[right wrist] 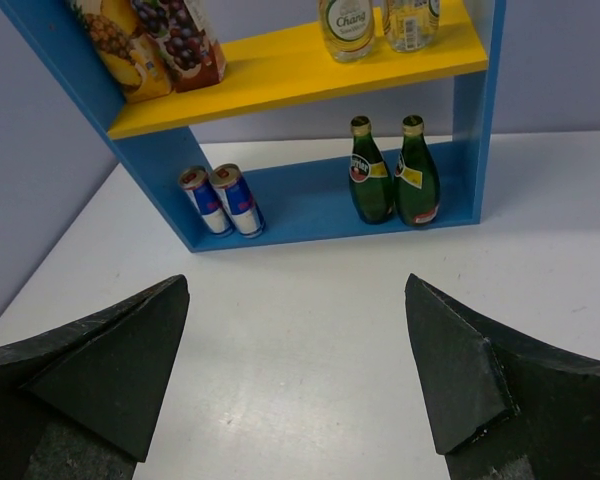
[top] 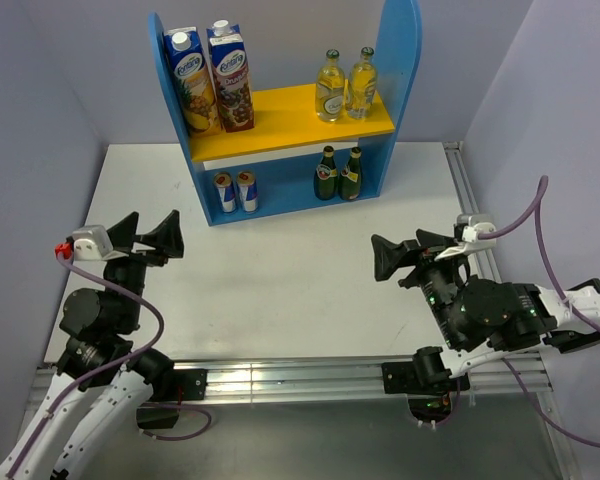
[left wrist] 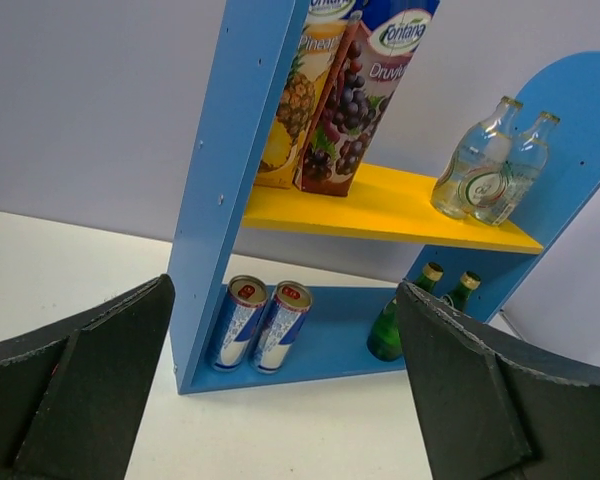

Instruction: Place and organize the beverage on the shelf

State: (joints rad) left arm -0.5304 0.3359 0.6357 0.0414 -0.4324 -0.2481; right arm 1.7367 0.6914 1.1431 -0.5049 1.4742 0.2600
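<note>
Black jaws of our left gripper [top: 148, 235] and right gripper [top: 408, 252] gape wide, holding nothing. Well ahead of both, cans [top: 236, 191] and green bottles [top: 338, 173] stand low in the shelf [top: 405, 60], clear bottles [top: 345, 85] higher. We judge a needless reach could topple glass.

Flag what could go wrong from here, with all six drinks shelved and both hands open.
The clear bottles stand tight together, high on the yellow board; a bump to the shelf might topple both. The green bottles and cans stand on the open lower level, so the right hand or left hand sweeping forward could knock them over.
</note>
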